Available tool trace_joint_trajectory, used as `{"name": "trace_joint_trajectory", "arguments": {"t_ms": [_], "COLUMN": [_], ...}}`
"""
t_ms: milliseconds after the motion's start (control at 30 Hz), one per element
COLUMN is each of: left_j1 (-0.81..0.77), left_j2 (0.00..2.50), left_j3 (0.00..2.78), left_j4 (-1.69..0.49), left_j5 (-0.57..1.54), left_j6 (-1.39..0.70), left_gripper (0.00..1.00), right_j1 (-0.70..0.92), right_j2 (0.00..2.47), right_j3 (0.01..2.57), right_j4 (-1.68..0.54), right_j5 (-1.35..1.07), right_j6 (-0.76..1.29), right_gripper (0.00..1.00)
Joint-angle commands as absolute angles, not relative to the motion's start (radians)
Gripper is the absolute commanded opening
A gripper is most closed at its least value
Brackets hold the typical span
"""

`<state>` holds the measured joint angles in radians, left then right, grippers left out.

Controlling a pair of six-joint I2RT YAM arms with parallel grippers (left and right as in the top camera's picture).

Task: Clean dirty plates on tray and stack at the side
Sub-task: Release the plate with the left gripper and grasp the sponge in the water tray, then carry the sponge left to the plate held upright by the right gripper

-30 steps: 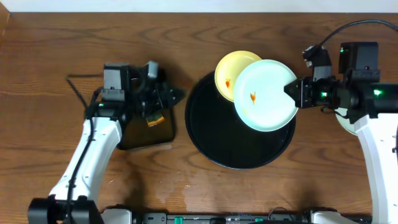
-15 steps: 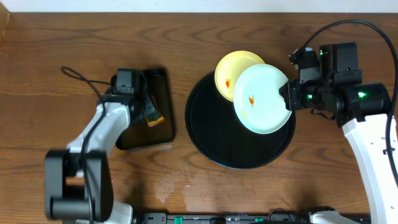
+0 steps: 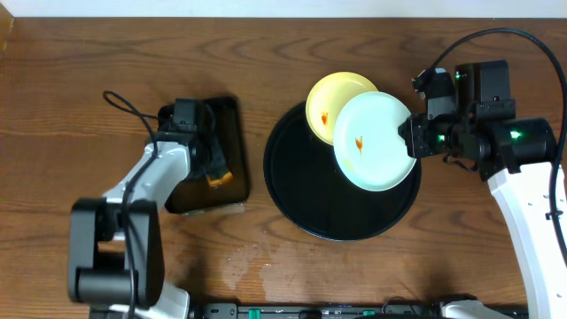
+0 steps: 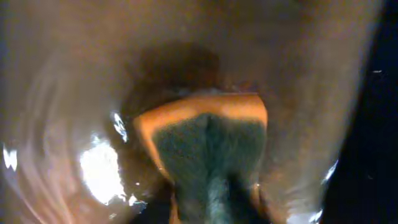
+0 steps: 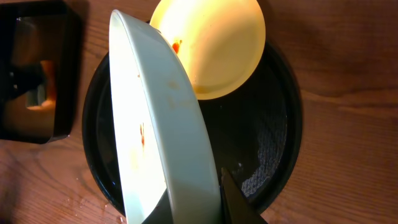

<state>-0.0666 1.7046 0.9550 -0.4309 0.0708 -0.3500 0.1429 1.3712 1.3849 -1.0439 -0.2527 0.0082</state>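
My right gripper point(image 3: 413, 137) is shut on the right rim of a pale mint plate point(image 3: 372, 142) with an orange smear. It holds the plate tilted above the round black tray point(image 3: 301, 208). In the right wrist view the plate point(image 5: 155, 124) stands on edge between the jaws of my right gripper point(image 5: 193, 208). A pale yellow plate point(image 3: 330, 99) with an orange smear leans on the tray's far rim, partly under the mint plate; it also shows in the right wrist view point(image 5: 217, 43). A second mint plate is out of view. My left gripper point(image 3: 213, 164) is partly open around an orange and green sponge point(image 4: 208, 140), down in the wet rectangular tray.
The small black rectangular tray point(image 3: 232, 115) lies left of the round tray and holds water; it also shows in the right wrist view point(image 5: 37, 68). A black cable point(image 3: 124, 106) on the left arm loops above the wood. The round tray's front half point(image 5: 280, 137) is bare.
My left arm has come down and turned, reaching the sponge in the rectangular tray. My right gripper moved the mint plate slightly left, then held still.
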Motion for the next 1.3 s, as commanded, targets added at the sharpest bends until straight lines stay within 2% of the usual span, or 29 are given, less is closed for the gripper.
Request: {"name": "trace_joint_trajectory", "arguments": {"t_ms": [0, 167, 400, 633, 1000, 1267], "left_j1": [-0.065, -0.084, -0.153, -0.155, -0.15, -0.15], "left_j2": [1.599, 1.601, 1.731, 1.822, 1.61, 1.725], "left_j3": [0.979, 0.968, 0.953, 0.954, 1.031, 0.971], "left_j4": [-0.445, -0.462, -0.456, -0.448, -0.538, -0.465], "left_j5": [0.041, 0.041, 0.016, -0.012, -0.001, -0.019], "left_j6": [-0.303, -0.303, -0.319, -0.345, -0.31, -0.296], "left_gripper": [0.5, 0.53, 0.53, 0.08, 0.07, 0.08], "right_j1": [0.154, 0.154, 0.154, 0.154, 0.154, 0.154], "right_j2": [1.358, 1.358, 1.358, 1.358, 1.358, 1.358], "right_j3": [1.408, 1.408, 1.408, 1.408, 1.408, 1.408], "right_j4": [-1.044, -1.044, -1.045, -1.05, -1.05, -1.051], "right_j5": [-0.251, -0.251, -0.252, -0.252, -0.252, -0.252], "right_j6": [0.022, 0.022, 0.022, 0.022, 0.022, 0.022], "right_gripper": [0.01, 0.01, 0.01, 0.01, 0.01, 0.01]}}
